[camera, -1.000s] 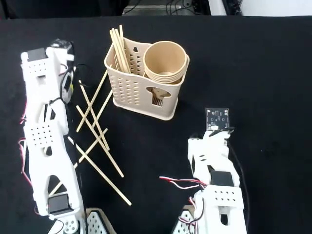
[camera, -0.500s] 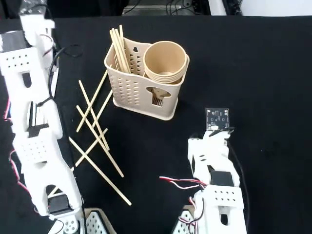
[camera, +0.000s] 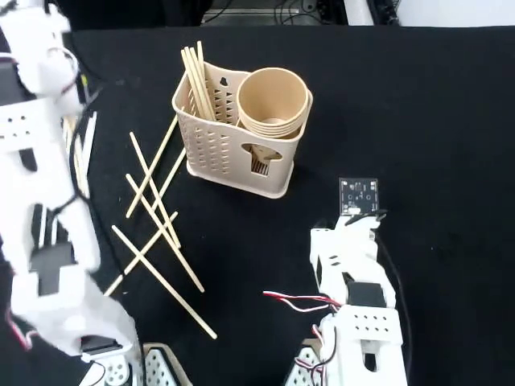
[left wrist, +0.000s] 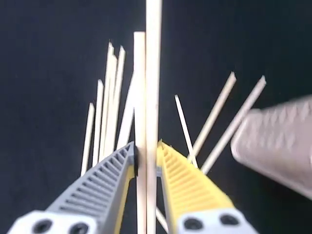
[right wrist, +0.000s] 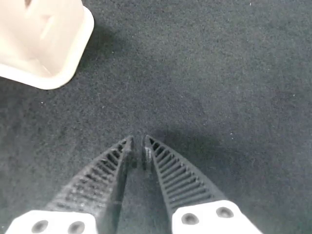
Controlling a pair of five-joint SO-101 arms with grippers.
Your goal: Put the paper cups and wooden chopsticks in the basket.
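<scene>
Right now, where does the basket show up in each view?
High view: basket, upper centre, on the black table.
Left wrist view: its blurred wall, off to one side beyond the left pincer, which grips two chopsticks.
Right wrist view: one rounded corner, beyond the right pincer.
Shared landmark: the black table.

1. The left arm lifts away from the table and swings toward the far left corner.
2. The wooden chopsticks pinched in the left gripper now come into sight at the left edge, beside the arm.
</scene>
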